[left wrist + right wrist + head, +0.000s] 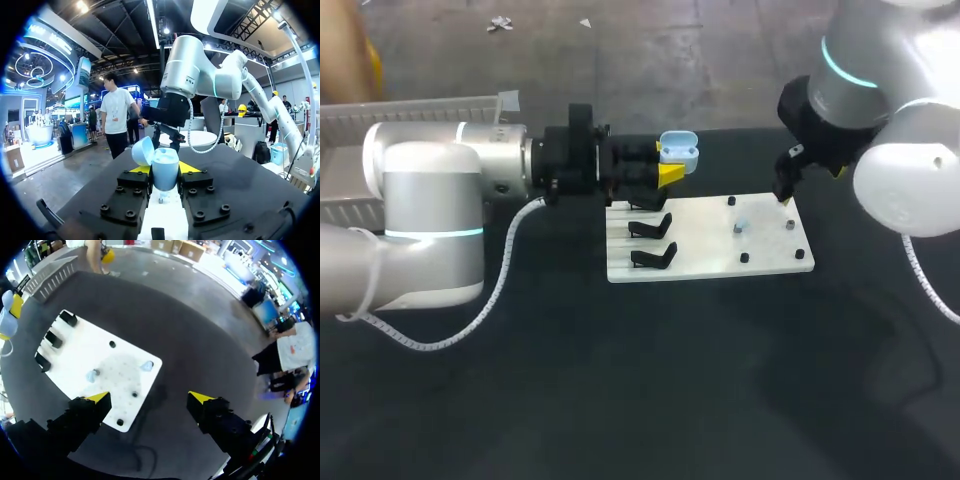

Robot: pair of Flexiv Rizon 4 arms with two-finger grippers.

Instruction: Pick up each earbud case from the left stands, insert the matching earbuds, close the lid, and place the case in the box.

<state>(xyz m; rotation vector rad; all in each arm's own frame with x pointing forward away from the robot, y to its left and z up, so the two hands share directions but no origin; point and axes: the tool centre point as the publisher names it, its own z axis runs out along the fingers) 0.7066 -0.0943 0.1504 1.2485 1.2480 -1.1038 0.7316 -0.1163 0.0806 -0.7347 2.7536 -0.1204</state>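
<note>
A light blue earbud case (pixel 678 152) with its lid up is held sideways in my left gripper (pixel 670 162), just past the far left corner of the white board (pixel 705 255). In the left wrist view the case (pixel 165 169) sits between both yellow-tipped fingers (pixel 141 169), lid (pixel 142 150) swung open. Black stands (pixel 652 227) line the board's left edge. A pale blue earbud (pixel 740 227) rests on the board's right half. My right gripper (pixel 808 183) hangs open over the board's far right corner. In the right wrist view that gripper (pixel 150 397) is above two earbuds (pixel 92 375) (pixel 146 365).
A grey slatted box (pixel 420 112) stands at the far left behind my left arm. Small black pegs (pixel 744 258) dot the board's right half. Dark tabletop (pixel 670 380) spreads in front of the board.
</note>
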